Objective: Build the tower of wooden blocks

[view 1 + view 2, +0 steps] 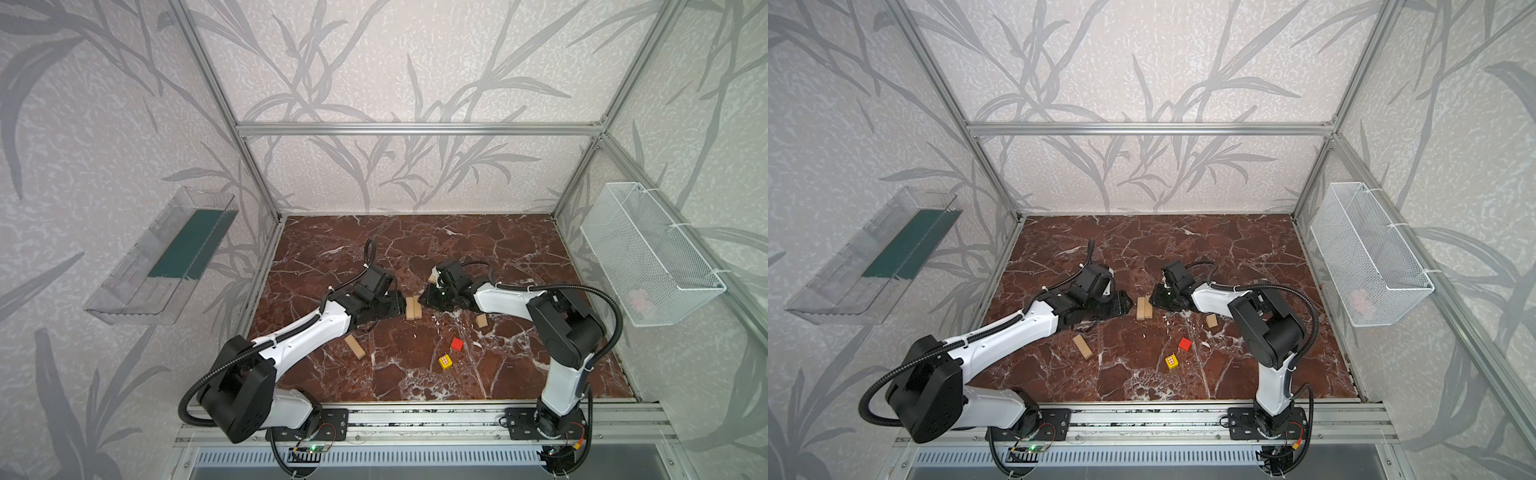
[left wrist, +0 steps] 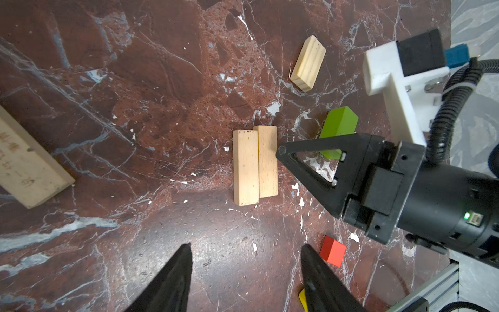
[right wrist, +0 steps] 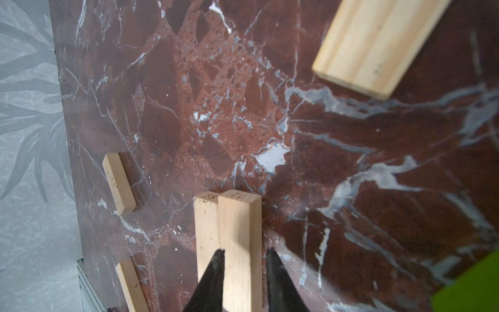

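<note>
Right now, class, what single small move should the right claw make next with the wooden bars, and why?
Probably spread the right claw and lift it clear. Its tips straddle a bar that seems to lie on the table already, touching a second bar alongside, so the base pair looks set.

The red-brown marble-patterned worktop [image 1: 457, 257] looks polished, with a faint sheen. The pair of tan wooden bars [image 2: 245, 167] is bare and matt, fine grain showing. The lime-green bar [image 2: 339, 127] and small red cube [image 2: 332, 251] wear smooth, opaque paint. The white wire-mesh basket [image 1: 648, 257] looks metal.
</note>
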Controlling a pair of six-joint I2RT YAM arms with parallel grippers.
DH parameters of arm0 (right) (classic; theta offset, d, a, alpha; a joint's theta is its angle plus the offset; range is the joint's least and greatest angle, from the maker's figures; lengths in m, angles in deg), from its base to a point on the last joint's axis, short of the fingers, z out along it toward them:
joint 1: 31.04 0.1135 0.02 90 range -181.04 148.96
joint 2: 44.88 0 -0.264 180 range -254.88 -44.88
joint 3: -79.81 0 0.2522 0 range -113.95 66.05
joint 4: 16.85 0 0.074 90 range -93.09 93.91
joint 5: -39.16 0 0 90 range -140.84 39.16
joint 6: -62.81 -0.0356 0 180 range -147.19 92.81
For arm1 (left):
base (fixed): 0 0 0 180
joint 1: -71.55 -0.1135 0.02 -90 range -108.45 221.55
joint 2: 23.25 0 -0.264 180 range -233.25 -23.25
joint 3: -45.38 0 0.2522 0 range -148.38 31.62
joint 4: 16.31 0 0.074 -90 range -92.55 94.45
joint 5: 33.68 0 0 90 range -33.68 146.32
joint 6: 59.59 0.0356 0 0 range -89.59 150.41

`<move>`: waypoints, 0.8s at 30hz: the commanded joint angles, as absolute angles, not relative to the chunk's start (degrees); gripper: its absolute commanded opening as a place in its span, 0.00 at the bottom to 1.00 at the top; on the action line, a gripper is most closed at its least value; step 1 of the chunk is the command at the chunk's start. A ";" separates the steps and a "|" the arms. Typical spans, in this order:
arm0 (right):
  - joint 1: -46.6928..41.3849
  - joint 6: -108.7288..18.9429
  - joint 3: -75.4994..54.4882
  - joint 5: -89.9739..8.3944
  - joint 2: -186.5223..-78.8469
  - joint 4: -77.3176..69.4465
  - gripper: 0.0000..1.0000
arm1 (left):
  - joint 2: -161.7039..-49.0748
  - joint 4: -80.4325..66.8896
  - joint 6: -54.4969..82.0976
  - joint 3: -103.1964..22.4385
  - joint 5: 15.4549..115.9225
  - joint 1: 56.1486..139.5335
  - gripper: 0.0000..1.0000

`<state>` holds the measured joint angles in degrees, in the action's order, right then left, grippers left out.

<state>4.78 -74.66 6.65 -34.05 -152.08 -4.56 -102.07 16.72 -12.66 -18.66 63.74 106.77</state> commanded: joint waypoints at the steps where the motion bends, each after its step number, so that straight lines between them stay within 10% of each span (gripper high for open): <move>1: 5.40 -75.18 7.25 -33.60 -151.67 -5.38 0.29 | -100.97 17.80 -12.22 -19.44 63.25 106.53 0.62; 24: 5.86 -68.41 12.36 -34.59 -138.59 -0.96 0.37 | -99.02 22.95 -10.42 -19.70 57.90 104.16 0.66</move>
